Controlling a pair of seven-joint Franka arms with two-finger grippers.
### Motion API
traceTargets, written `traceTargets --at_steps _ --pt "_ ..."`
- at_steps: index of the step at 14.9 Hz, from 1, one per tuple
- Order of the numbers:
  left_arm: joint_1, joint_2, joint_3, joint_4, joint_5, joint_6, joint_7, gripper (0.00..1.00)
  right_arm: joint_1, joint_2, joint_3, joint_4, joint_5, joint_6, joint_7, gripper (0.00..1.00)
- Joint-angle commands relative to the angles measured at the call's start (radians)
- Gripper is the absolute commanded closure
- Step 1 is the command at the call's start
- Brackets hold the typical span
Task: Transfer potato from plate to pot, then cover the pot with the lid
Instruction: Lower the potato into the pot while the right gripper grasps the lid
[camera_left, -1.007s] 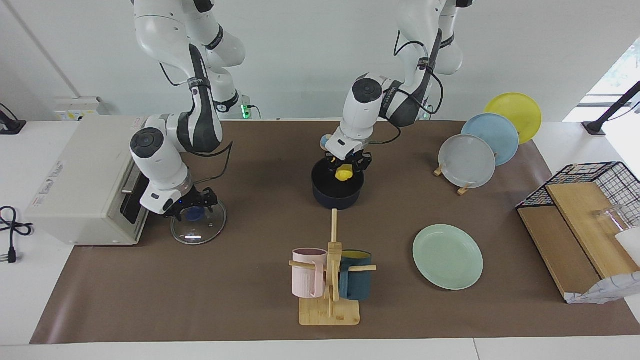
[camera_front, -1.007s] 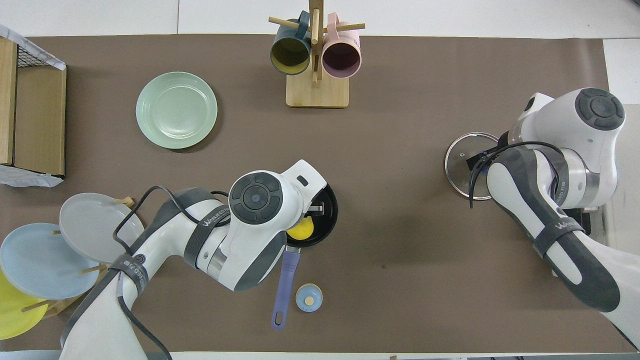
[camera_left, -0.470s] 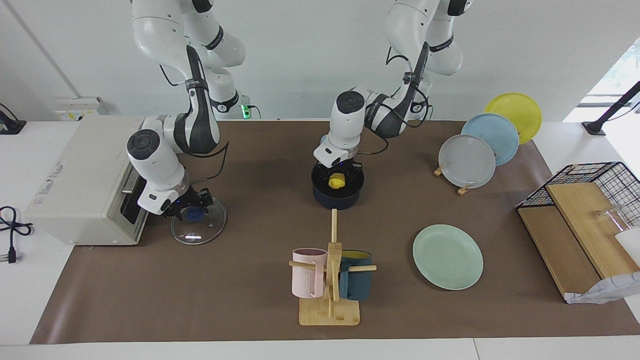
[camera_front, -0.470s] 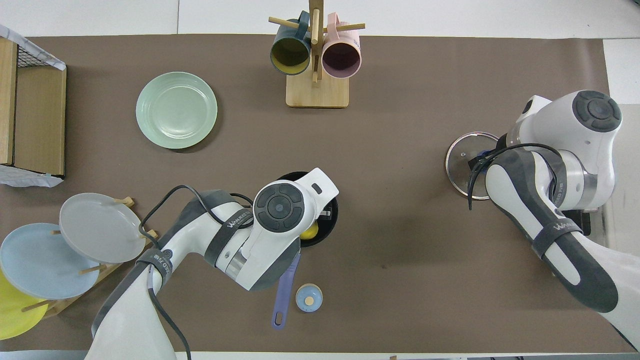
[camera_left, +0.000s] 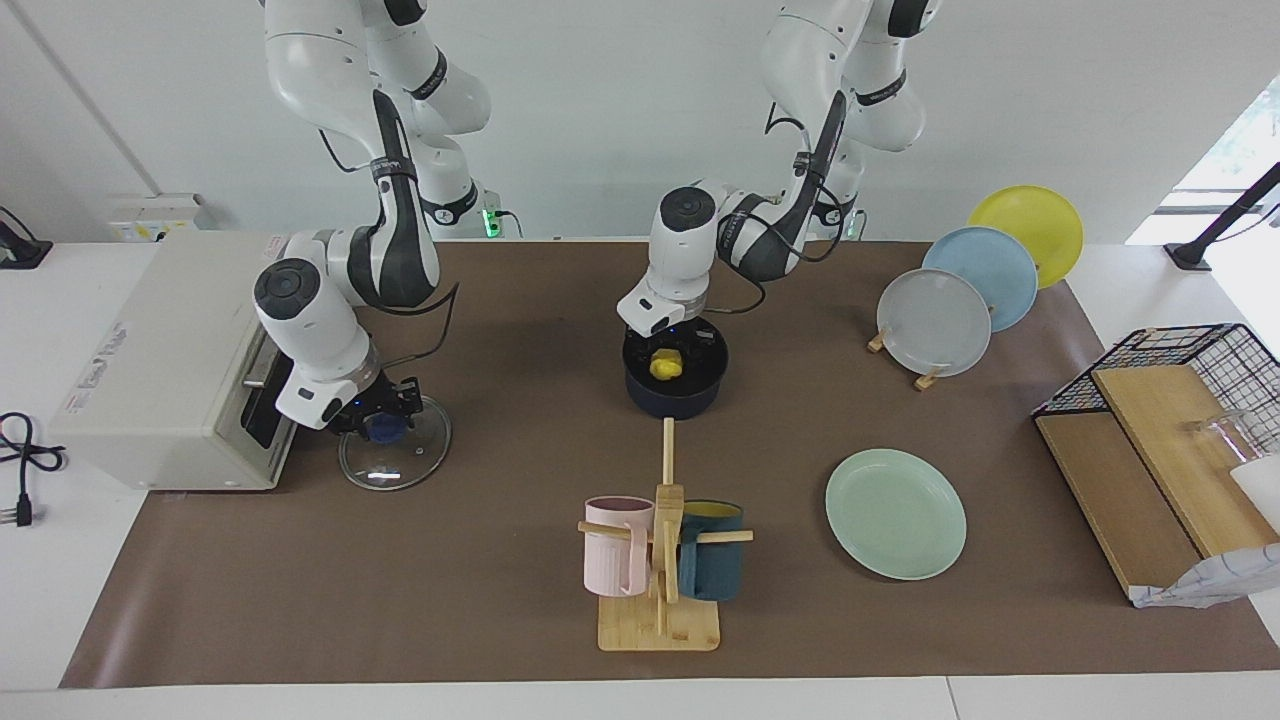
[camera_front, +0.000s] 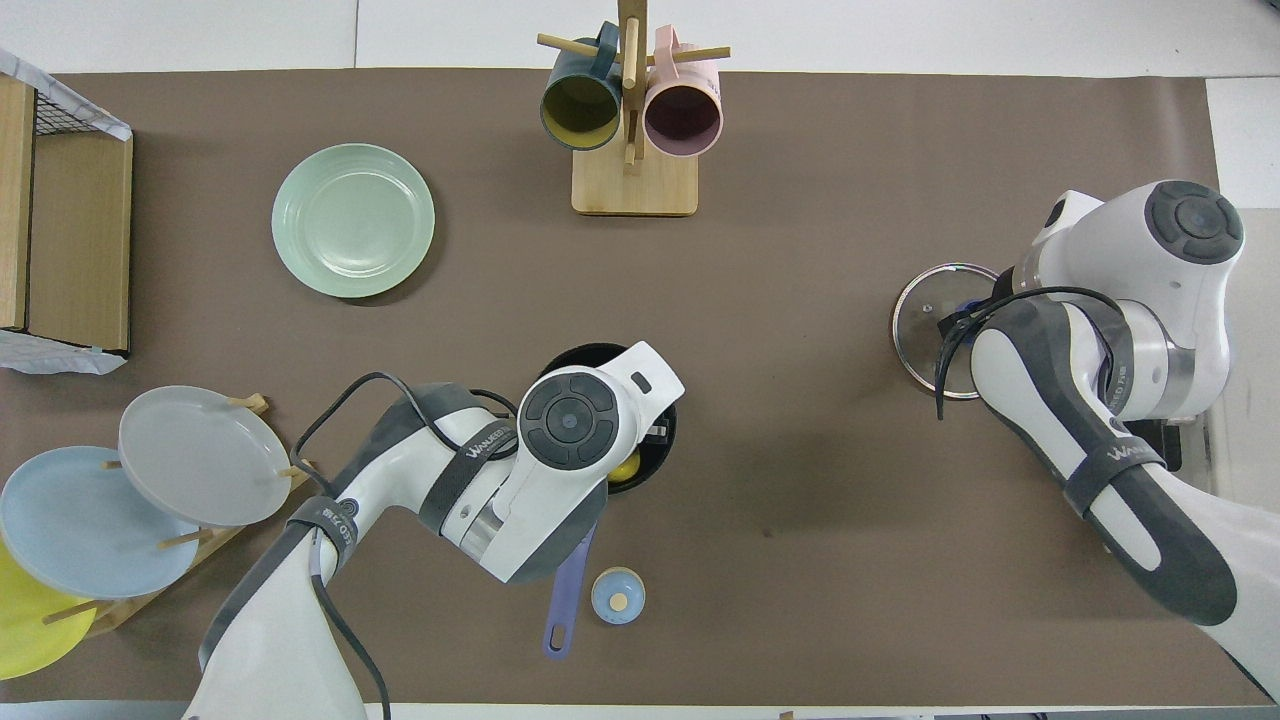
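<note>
The yellow potato (camera_left: 666, 367) is down inside the dark navy pot (camera_left: 675, 398), which stands mid-table with its blue handle (camera_front: 565, 590) pointing toward the robots. My left gripper (camera_left: 668, 352) reaches into the pot and is shut on the potato; in the overhead view the hand covers most of the pot (camera_front: 590, 353) and a sliver of potato (camera_front: 625, 467) shows. The mint-green plate (camera_left: 895, 513) lies bare, farther from the robots. The glass lid (camera_left: 393, 455) lies flat toward the right arm's end. My right gripper (camera_left: 383, 420) is low over its blue knob.
A wooden mug rack (camera_left: 660, 560) with a pink and a teal mug stands farther from the robots than the pot. A small blue bell (camera_front: 617, 595) sits beside the pot's handle. Upright plates (camera_left: 935, 320), a wire basket with boards (camera_left: 1170, 440) and a white box (camera_left: 165, 360) flank the table.
My left gripper has lowered the potato deeper into the pot and shifted slightly toward the right arm's end. My right gripper has settled lower onto the lid's knob.
</note>
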Motion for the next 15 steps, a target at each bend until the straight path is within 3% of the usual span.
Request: traceTargets --at_steps 1,2,3,6,10,15 --pt "-0.008 -0.008 0.017 -0.027 0.026 0.028 0.058 0.68 -0.002 -0.016 0.024 0.08 0.026 -0.131 -0.03 0.88" --pt "-0.004 -0.008 0.017 -0.027 0.025 0.028 0.06 0.15 -0.002 -0.022 0.027 0.106 0.026 -0.173 -0.028 1.0" --pt "-0.003 -0.008 0.017 -0.024 0.025 0.027 0.06 0.0 0.003 -0.039 0.03 0.12 0.027 -0.196 -0.025 1.0" --pt "0.029 -0.023 0.017 -0.001 0.025 0.001 0.065 0.0 0.005 -0.08 0.041 0.14 0.026 -0.251 -0.033 1.0" --pt "0.106 -0.078 0.014 0.126 -0.013 -0.226 0.08 0.0 0.002 -0.076 0.041 0.354 0.027 -0.497 -0.02 1.0" --pt "0.201 -0.152 0.017 0.276 -0.065 -0.45 0.109 0.0 0.0 -0.086 0.039 0.359 0.029 -0.532 -0.016 1.0"
